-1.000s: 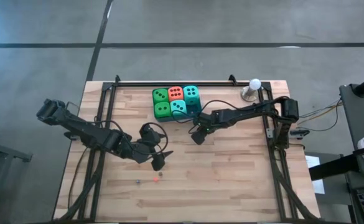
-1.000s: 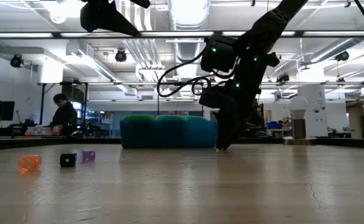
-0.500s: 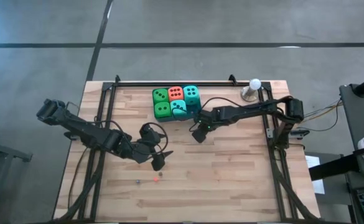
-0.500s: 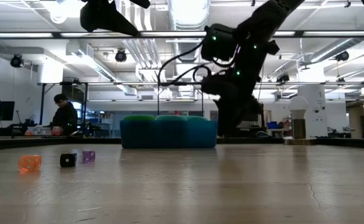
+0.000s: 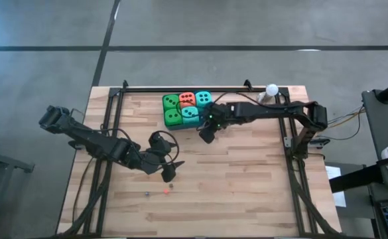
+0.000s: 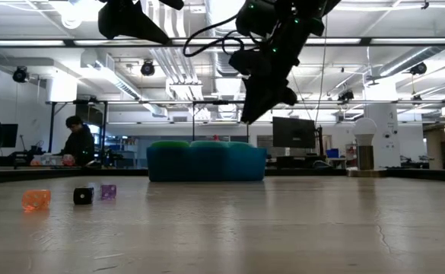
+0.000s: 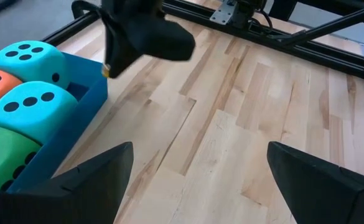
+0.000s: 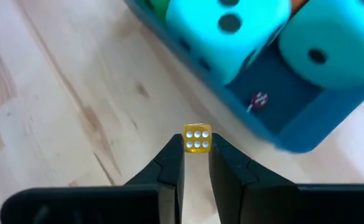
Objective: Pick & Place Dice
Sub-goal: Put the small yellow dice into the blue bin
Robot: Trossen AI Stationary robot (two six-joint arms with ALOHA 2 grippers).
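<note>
A wooden table (image 5: 247, 179) seen from above, with two dark robot arms. At the far edge sits one blue tray (image 7: 88, 102) holding five large soft dice: two green (image 5: 171, 101) (image 5: 173, 117), two teal (image 5: 203, 98) (image 5: 190, 115) and one orange-red (image 5: 187, 98). The right gripper (image 8: 196, 155) hangs in the air just beside the tray's front corner, raised clear of the tabletop, its fingertips clenched on one tiny yellow die (image 8: 196, 138) whose face shows six white pips. Inside the tray, beside the teal dice, lies one small dark red object (image 8: 258, 98), too blurred to identify. The left gripper (image 5: 168, 174) hangs over the middle of the table, well apart from the tray, fingers spread wide and holding nothing. On the front part of the table lie three more tiny dice close together: one orange (image 6: 36, 199), one black (image 6: 83, 195) and one purple (image 6: 108, 191). One white ball on a stand (image 5: 271, 89) sits at the far right corner. One person (image 6: 76, 142) stands in the room behind.
</note>
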